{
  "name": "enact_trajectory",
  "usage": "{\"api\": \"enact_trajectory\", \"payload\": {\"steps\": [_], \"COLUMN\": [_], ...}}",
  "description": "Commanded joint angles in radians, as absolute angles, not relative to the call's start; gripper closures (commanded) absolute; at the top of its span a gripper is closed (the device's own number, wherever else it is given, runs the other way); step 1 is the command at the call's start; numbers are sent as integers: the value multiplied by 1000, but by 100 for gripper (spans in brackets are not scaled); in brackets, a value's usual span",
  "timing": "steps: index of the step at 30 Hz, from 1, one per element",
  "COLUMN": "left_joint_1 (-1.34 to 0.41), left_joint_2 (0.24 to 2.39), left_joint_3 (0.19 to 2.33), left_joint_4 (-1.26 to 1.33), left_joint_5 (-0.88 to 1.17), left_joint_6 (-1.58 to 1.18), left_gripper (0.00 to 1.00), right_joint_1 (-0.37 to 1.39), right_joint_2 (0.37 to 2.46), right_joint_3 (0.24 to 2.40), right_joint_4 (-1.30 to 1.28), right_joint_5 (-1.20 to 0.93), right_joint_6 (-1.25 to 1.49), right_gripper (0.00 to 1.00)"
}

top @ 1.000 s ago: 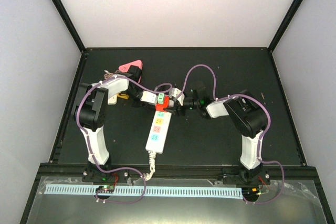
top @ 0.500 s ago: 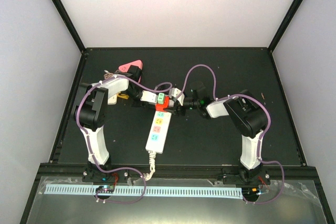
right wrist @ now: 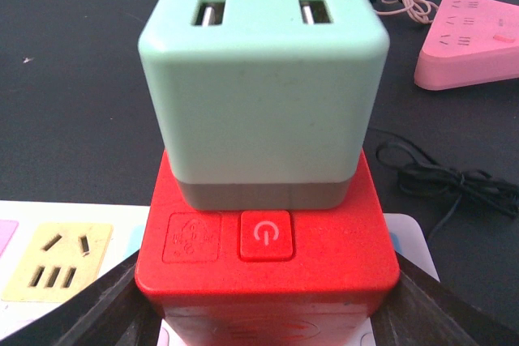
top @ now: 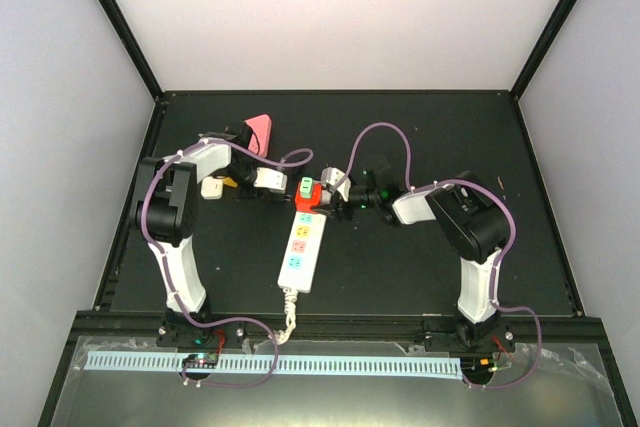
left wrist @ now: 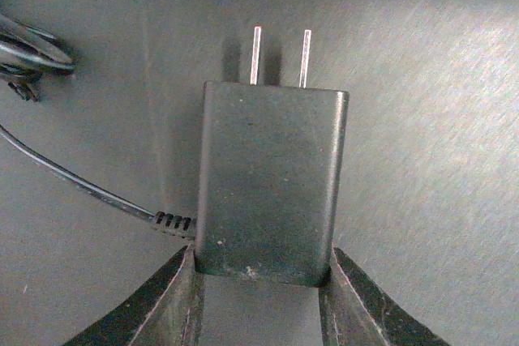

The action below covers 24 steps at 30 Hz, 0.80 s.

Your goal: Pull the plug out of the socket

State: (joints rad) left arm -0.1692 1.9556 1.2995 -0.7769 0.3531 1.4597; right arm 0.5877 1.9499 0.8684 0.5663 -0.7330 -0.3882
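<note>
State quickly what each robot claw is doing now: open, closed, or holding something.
Left claw: closed on the black plug, prongs free.
Right claw: closed on the red block.

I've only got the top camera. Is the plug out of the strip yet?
Observer: Yes. The left wrist view shows the left gripper holding the black plug with both prongs bare.
Operator: What is the right gripper on?
Observer: It is clamped on a red block that has a power button.
Operator: And the green thing?
Observer: A mint adapter with two prong slots, seated on the red block.
</note>
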Motion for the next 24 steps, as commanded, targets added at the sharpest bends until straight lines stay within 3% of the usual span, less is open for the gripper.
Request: {"api": "enact_trajectory", "payload": {"steps": [1,24], "left_joint_1": [-142,90], "left_joint_2": [1971,1864], "left_joint_3": [1333,1241], "left_joint_4": [-806,-827], "left_joint_5": [306,252], "left_joint_6": [1494,1557], "left_gripper": [80,78], "right_joint_1": [597,595], "right_joint_2": [1971,1974], "right_joint_3": [845,850], "right_joint_4": [452,454], "right_joint_5": [-741,-736], "right_joint_6": [-460,-449], "right_gripper": [99,99]}}
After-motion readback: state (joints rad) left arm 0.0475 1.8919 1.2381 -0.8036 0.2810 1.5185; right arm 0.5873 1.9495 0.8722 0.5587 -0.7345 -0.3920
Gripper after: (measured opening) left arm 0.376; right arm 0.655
